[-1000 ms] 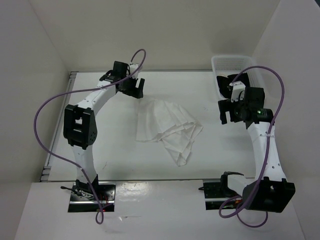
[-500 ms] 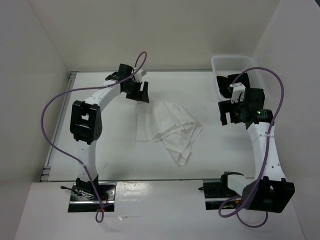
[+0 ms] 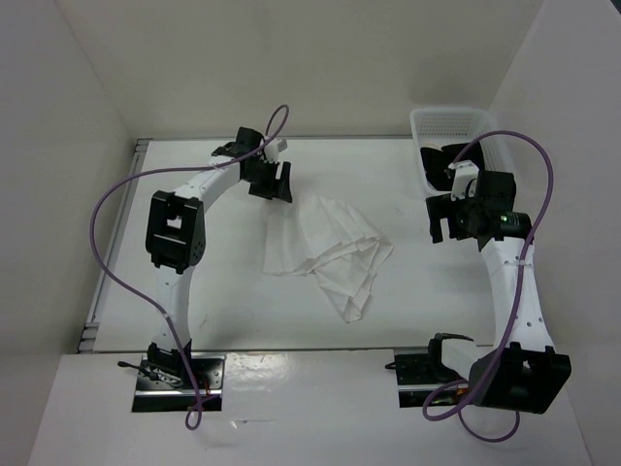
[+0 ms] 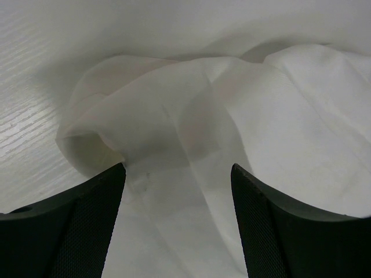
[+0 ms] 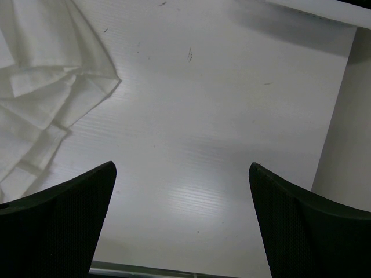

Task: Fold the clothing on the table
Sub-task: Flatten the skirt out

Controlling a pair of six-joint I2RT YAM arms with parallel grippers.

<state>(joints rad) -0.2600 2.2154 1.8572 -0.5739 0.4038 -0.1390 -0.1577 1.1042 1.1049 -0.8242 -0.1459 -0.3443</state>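
While it lies loose and unfolded near the middle of the table (image 3: 223, 282), the clothing (image 3: 325, 248) forms a rough fan of thin white fabric: a broad, flatter panel at its far left, and layered folds running down to a narrow tip that points toward the near edge. Its right side ends in a soft corner, with several overlapping hems showing in the right wrist view.

At the garment's far-left corner, the left gripper (image 3: 272, 182) hangs low over the fabric. In its wrist view the jaws stand well apart, with a rounded, curled-over edge of the cloth lying between and just beyond them; nothing is pinched. Whether the jaw tips touch the cloth I cannot tell.

Off to the right, well apart from the garment, the right gripper (image 3: 441, 216) hovers over bare table, its jaws spread wide and holding nothing.

Behind that arm, a white mesh basket (image 3: 446, 114) sits at the table's far right corner. A thin metal rail (image 3: 109, 257) runs along the table's left edge.
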